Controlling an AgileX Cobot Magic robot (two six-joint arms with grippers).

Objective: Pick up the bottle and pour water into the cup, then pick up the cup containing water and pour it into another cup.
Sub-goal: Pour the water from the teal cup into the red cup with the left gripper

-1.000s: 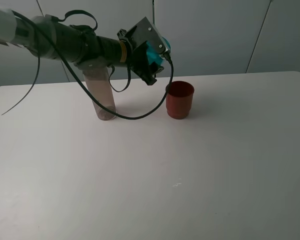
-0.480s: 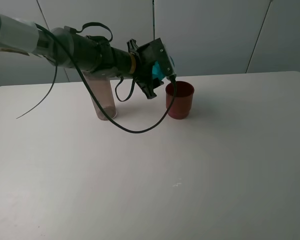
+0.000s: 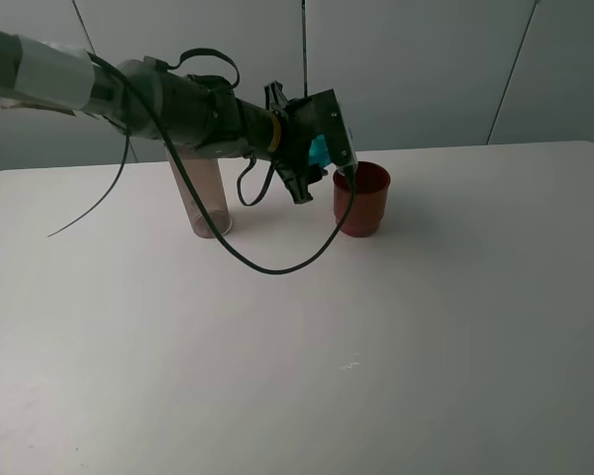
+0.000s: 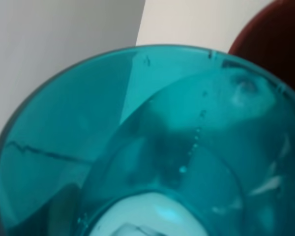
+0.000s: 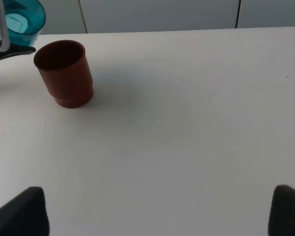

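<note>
My left gripper (image 3: 319, 150) is shut on the teal tumbler (image 3: 320, 149) and holds it tipped on its side, mouth toward the red-brown cup (image 3: 361, 198), right beside that cup's rim. The left wrist view is filled by the tumbler's inside (image 4: 152, 147), with the red cup's rim (image 4: 275, 34) just past its mouth. The right wrist view shows the red cup (image 5: 65, 73) upright and the tumbler (image 5: 20, 19) tilted beside it. The tall grey-brown bottle (image 3: 200, 196) stands upright behind my left arm. My right gripper's open fingertips (image 5: 19, 211) hover over bare table, far from the cups.
A black cable (image 3: 277, 259) hangs from the left arm and loops down to the table between the bottle and the red cup. A white table (image 3: 376, 346) carries everything. A grey wall stands behind it.
My left arm has moved right and down, bringing the tilted teal tumbler from above and left of the red cup to its rim. The bottle has stayed put.
</note>
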